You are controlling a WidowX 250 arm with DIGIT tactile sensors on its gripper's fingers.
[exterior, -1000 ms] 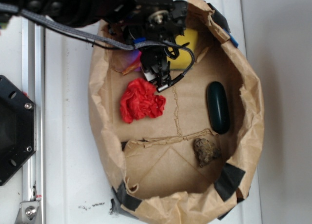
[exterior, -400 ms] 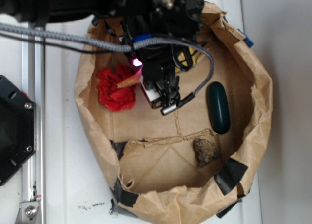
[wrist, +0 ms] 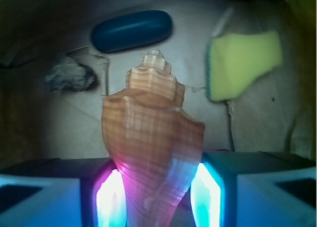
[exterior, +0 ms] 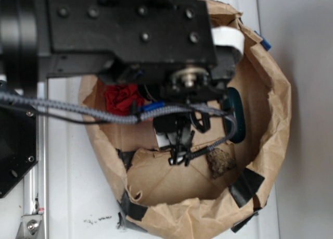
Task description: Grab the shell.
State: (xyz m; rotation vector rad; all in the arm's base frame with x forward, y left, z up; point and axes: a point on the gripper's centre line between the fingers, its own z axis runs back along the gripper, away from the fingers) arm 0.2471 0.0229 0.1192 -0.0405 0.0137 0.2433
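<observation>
- My end effector [wrist: 153, 197] is clamped on the shell [wrist: 151, 138], one lit finger pad [wrist: 110, 197] on each side of its lower body, spire pointing away from me.
- In the wrist view the shell seems to hang above the paper bag floor [wrist: 148, 44], over the dark blue case [wrist: 131, 30], yellow sponge [wrist: 242, 64] and rock [wrist: 69, 77].
- The grab looks done; only holding it remains.
- In the exterior view my arm hides the shell.
</observation>
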